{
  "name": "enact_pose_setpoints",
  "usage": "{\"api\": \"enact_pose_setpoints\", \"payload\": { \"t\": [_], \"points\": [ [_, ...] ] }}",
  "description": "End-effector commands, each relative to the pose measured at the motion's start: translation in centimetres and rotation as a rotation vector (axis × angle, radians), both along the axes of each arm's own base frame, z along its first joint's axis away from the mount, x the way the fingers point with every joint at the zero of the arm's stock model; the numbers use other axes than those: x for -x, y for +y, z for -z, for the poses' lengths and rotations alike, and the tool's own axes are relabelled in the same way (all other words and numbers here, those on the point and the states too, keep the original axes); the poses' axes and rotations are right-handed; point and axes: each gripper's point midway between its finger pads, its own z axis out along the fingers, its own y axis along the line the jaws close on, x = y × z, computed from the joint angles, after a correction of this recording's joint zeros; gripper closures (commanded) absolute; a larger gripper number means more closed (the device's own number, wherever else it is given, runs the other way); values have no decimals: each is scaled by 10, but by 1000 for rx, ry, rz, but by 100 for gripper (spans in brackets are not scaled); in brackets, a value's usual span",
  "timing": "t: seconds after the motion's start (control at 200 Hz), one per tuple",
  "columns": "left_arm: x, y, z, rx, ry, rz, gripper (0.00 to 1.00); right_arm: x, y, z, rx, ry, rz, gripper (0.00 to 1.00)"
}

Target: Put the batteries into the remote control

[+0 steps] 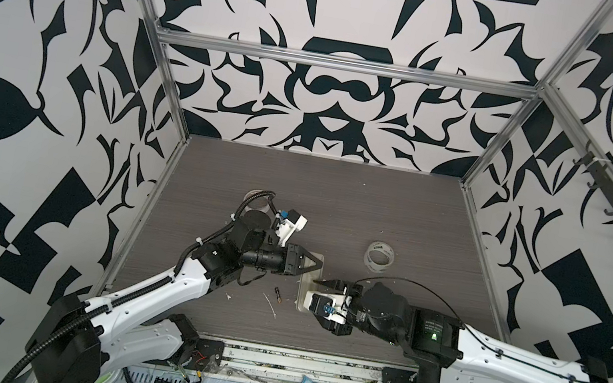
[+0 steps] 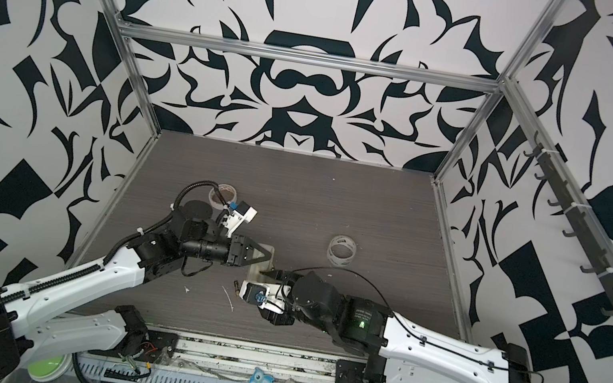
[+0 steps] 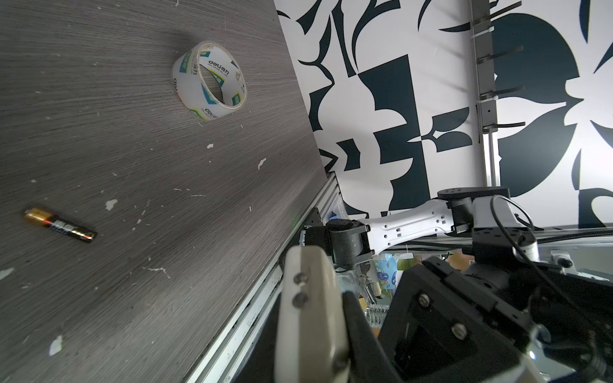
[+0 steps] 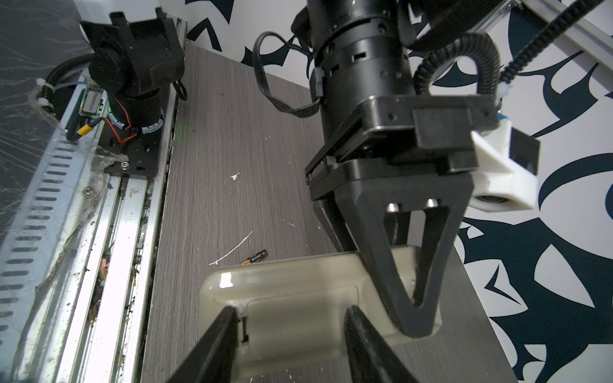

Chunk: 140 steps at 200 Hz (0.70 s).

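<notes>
Both top views look steeply down on the table (image 1: 337,197), sharing nearly the same scene. The left wrist camera, low, faces the tape roll (image 3: 209,79) at the table's 3 o'clock. The right wrist camera looks closely across the remote control (image 4: 298,282) at the left pincer (image 4: 414,323).

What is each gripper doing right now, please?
Left gripper: closed, holding the remote control.
Right gripper: open over the remote control's back, holding nothing.
</notes>
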Motion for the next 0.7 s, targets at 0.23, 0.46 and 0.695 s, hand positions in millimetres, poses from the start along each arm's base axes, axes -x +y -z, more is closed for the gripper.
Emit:
{"api": "enact_pose_setpoints", "payload": {
  "t": [0.23,0.46,0.695],
  "points": [
    [5,-2,3,5,28,24,100,-8,4,-30,-101,-80,37,46],
    [4,0,6,-8,28,8,100,-10,4,-27,-77,-133,56,48],
    [2,2,8,-22,21,-7,100,-3,5,-24,-56,-160,37,51]
  ]
}}
